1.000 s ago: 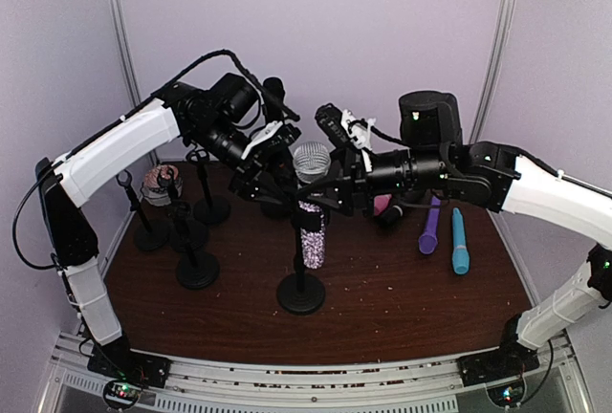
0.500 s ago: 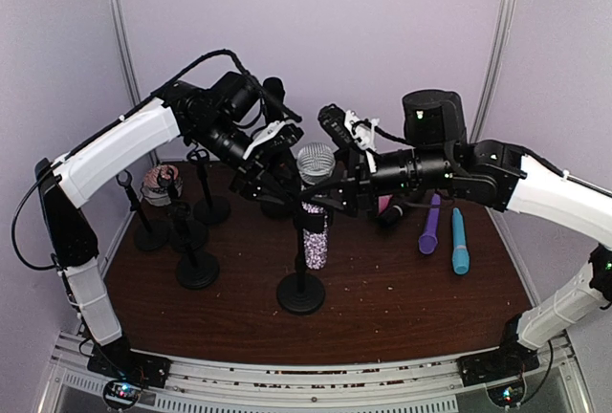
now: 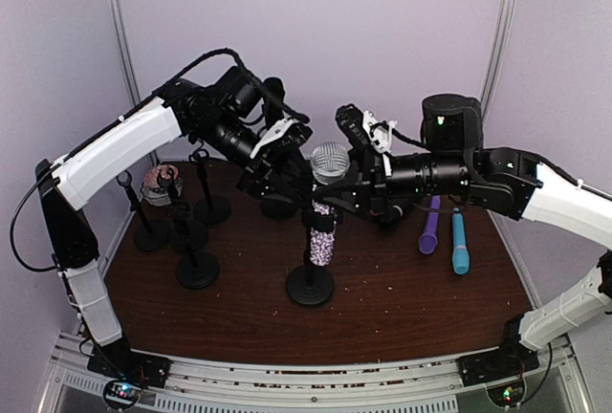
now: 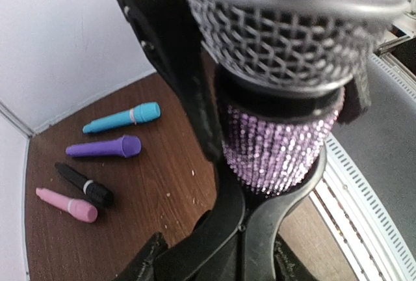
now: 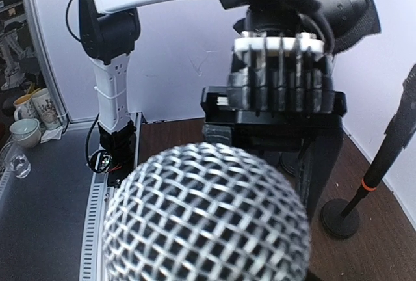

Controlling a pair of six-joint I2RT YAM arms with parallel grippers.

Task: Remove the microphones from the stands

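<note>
The microphone has a silver mesh head (image 3: 331,163) and a purple glitter body (image 3: 320,237). It stands upright in the clip of a black stand with a round base (image 3: 310,286) at mid-table. My left gripper (image 3: 290,182) reaches in from the left and is shut on the stand's clip (image 4: 260,222) partway along the glitter body (image 4: 279,151). My right gripper (image 3: 344,190) comes from the right and is open around the microphone at its neck, below the head. In the right wrist view the mesh head (image 5: 208,222) hides my own fingers.
Several bare black stands (image 3: 197,270) crowd the left side, with a glittery microphone (image 3: 158,184) lying behind them. Loose microphones lie at the right: purple (image 3: 429,226), blue (image 3: 460,241), pink (image 4: 67,204), black (image 4: 84,185). Another stand (image 5: 341,216) is close behind.
Both grippers, the microphone and its stand have shifted together to the right. The stand's base has slid a little right and away from me.
</note>
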